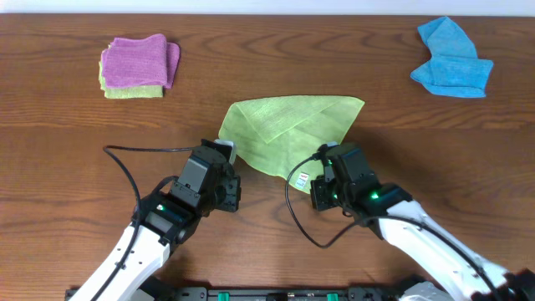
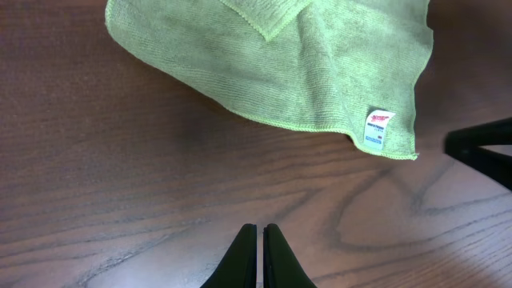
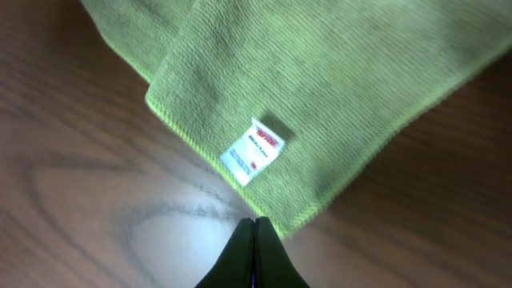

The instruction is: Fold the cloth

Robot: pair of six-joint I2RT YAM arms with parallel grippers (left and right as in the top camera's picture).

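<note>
The lime-green cloth [image 1: 288,125] lies in the middle of the table with a flap turned over on top, and its white tag [image 1: 303,177] sits at the near corner. My left gripper [image 1: 227,155] is shut and empty; in the left wrist view the gripper [image 2: 260,230] rests over bare wood, short of the cloth [image 2: 280,56]. My right gripper [image 1: 313,186] is shut at the tagged corner. In the right wrist view the gripper [image 3: 255,222] meets the cloth's [image 3: 336,72] corner edge just below the tag [image 3: 252,150], and the cloth lies flat.
A purple cloth [image 1: 138,60] is stacked on a yellow-green one at the back left. A bright blue cloth [image 1: 451,60] lies crumpled at the back right. Black cables [image 1: 125,163] loop beside each arm on the wooden table [image 1: 67,150].
</note>
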